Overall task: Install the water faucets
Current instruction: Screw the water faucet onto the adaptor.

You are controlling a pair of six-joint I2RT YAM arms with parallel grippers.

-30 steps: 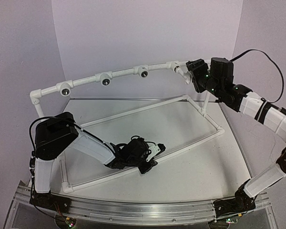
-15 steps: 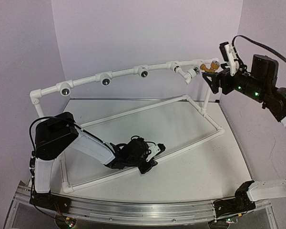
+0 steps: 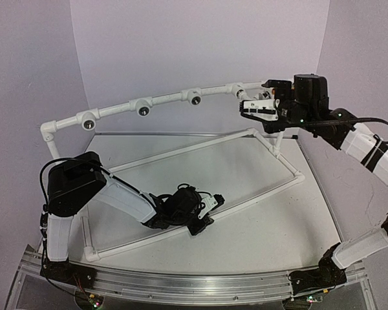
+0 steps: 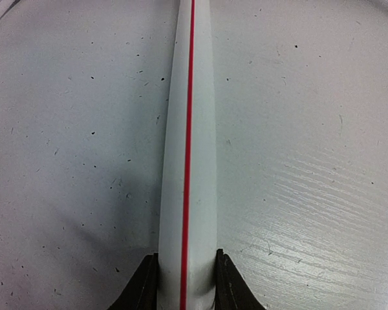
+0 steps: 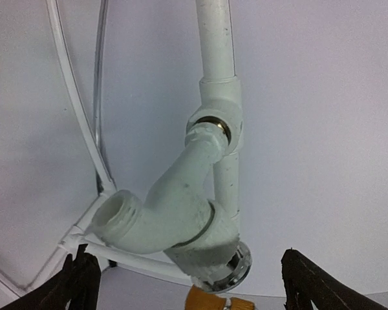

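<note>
The white water faucet (image 5: 171, 210) is screwed into a socket (image 5: 213, 129) of the raised white pipe, spout mouth to the left, chrome ring at its lower end. A bit of the yellow-orange faucet (image 5: 210, 300) shows just below that ring. My right gripper (image 5: 194, 287) is open, a fingertip on each side of the white faucet and touching nothing. From above, the right gripper (image 3: 247, 108) hides most of the white faucet (image 3: 240, 94). My left gripper (image 4: 186, 284) is shut on a red-striped white pipe (image 4: 187, 129) lying on the table, low at the left gripper (image 3: 204, 210).
A raised pipe rail with several round dark sockets (image 3: 142, 106) curves across the back. A white pipe frame (image 3: 181, 148) lies on the white table (image 3: 246, 245). Purple walls close in behind and at both sides.
My right arm pulled back to the right from the faucets as its jaws opened wide, then swung back, and now stands open around the white faucet. The left arm has not moved.
</note>
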